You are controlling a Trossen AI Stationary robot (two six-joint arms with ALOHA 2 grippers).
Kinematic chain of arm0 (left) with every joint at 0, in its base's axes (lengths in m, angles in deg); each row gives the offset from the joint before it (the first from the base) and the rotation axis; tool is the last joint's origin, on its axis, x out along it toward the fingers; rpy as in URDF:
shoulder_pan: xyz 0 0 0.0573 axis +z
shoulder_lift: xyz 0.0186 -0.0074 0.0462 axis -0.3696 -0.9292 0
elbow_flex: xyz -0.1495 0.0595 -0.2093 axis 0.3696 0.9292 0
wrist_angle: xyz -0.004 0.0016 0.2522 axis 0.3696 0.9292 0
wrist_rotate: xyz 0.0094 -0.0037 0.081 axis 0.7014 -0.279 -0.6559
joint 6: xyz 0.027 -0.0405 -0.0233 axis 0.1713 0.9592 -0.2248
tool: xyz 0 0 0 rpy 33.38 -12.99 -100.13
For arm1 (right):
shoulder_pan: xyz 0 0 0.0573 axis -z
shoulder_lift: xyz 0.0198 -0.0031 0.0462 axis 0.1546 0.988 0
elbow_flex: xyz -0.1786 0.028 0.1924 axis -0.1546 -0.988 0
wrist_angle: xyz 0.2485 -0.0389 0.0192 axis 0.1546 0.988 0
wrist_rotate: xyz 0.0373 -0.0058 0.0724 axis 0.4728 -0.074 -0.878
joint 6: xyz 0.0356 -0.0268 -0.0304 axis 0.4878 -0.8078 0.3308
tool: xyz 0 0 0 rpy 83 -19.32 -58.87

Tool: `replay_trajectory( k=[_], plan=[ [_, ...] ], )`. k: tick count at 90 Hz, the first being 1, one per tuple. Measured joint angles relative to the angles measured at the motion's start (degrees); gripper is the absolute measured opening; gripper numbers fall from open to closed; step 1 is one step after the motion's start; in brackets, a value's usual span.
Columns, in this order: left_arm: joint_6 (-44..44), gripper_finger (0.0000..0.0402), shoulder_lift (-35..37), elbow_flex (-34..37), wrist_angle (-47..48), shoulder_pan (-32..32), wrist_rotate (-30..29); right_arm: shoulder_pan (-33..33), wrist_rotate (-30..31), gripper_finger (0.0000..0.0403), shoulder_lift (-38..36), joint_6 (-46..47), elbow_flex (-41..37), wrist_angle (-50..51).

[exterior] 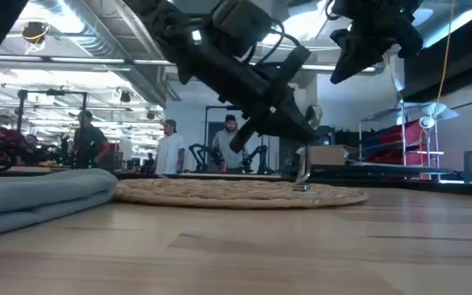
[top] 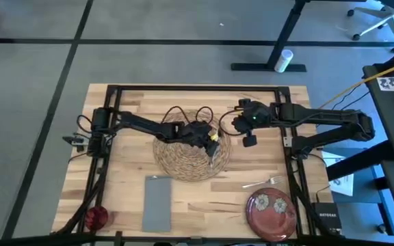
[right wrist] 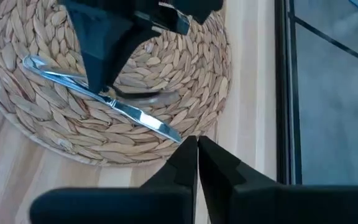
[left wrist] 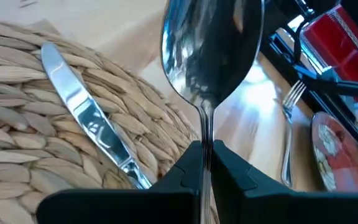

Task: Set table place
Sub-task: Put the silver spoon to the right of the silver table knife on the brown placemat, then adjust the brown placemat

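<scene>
Mirror-bright metal spoon [left wrist: 209, 53] pinched between matt black plastic fingers [left wrist: 182, 177] — beside it, glossy knife [left wrist: 92, 118] on rough woven straw mat [left wrist: 23, 143].

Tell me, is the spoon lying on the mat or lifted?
Lifted. The left hand is shut on the spoon handle, bowl raised above the woven mat, while the knife lies flat on it.

Left end effector [left wrist: 202, 163] clamped; right [right wrist: 197, 155] closed

We see the table [top: 183, 205] from overhead and level from its surface; both close wrist cameras share the woven mat [right wrist: 104, 81].
</scene>
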Motion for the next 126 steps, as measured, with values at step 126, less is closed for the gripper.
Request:
replay_trajectory(
  k=[126],
  plan=[
    [1.54, 0.0087, -8.22, -9.01, 2.60, -0.58, -1.44, -0.02, 0.11, 0.0001, 0.00, 0.22, 0.00, 1.64]
  ],
)
